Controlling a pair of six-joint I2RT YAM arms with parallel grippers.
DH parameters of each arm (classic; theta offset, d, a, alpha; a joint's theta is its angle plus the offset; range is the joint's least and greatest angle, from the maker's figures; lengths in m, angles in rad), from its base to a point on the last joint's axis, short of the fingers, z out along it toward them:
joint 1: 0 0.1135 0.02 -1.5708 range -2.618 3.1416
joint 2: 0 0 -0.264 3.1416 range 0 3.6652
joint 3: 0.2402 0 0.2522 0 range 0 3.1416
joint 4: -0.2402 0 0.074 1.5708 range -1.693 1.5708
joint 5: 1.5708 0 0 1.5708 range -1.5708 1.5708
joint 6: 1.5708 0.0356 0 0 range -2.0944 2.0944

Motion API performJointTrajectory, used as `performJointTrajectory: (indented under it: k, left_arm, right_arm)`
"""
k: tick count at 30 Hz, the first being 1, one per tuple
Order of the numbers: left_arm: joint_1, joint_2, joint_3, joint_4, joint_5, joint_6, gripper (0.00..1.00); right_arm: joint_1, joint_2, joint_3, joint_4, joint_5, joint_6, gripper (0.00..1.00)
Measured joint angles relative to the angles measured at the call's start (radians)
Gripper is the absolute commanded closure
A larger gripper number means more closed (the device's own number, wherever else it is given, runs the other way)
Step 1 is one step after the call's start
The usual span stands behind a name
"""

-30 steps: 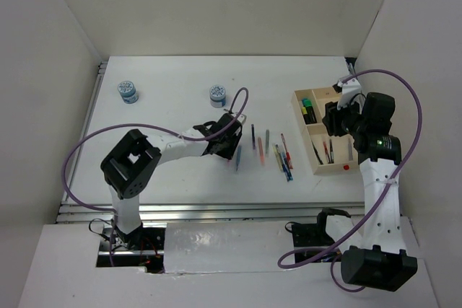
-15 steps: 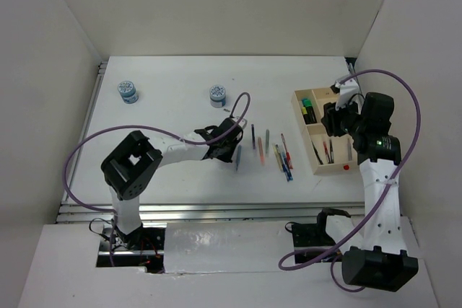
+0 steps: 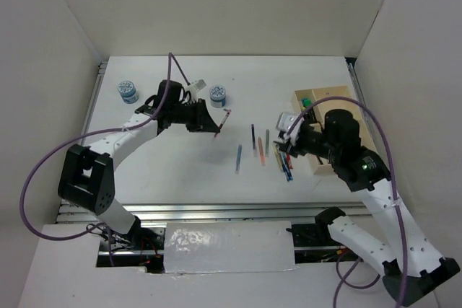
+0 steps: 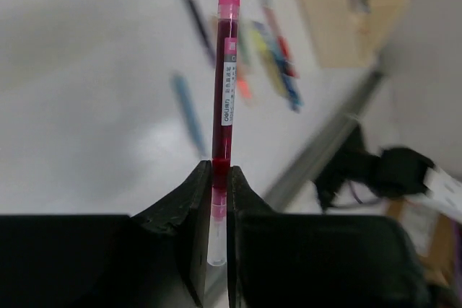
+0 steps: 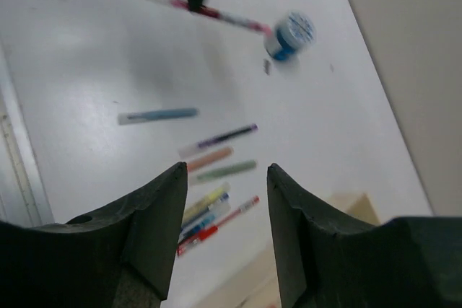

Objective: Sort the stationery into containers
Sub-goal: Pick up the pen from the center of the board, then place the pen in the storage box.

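- A small blue-white pot [image 3: 128, 91] stands near the far left corner of the table [image 3: 166, 171]
- The left gripper [image 4: 216, 178] is pinched tight on a red pen [image 4: 224, 70]; it grips the pen near its clear end, with the pink cap pointing away from the wrist; the pen is lifted clear of the table (from above it hangs tilted)
- A second pot [image 3: 218, 95] stands just right of that gripper, near the pen
- Loose pens lie mid-table: a blue pen [image 3: 238, 157]; a dark pen [image 3: 253, 136]; a salmon pen [image 3: 260, 151]; a grey-green pen [image 3: 267, 141]; then a tight cluster [image 3: 284, 164] of yellow, blue and red ones
- The right gripper [image 5: 225, 171] hovers above that cluster; its jaws are parted and hold nothing
- The wooden tray [image 3: 307, 94] sits at the right, partly hidden by the right arm; a green highlighter [image 3: 307, 102] lies in a far compartment
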Motion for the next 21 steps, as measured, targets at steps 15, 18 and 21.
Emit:
performJointTrajectory:
  k: [15, 18, 21]
  left_arm:
    - [-0.198, -0.159, -0.148, 0.095, 0.615, -0.272, 1.0]
    - [-0.216, -0.195, -0.149, 0.098, 0.637, -0.278, 1.0]
    - [-0.225, -0.203, -0.151, 0.1, 0.645, -0.279, 1.0]
  right_arm:
    - [0.668, 0.071, -0.112, 0.085, 0.169, -0.454, 0.49]
    - [0.694, 0.078, -0.118, 0.076, 0.184, -0.496, 0.5]
    - [0.705, 0.088, -0.121, 0.074, 0.194, -0.525, 0.52]
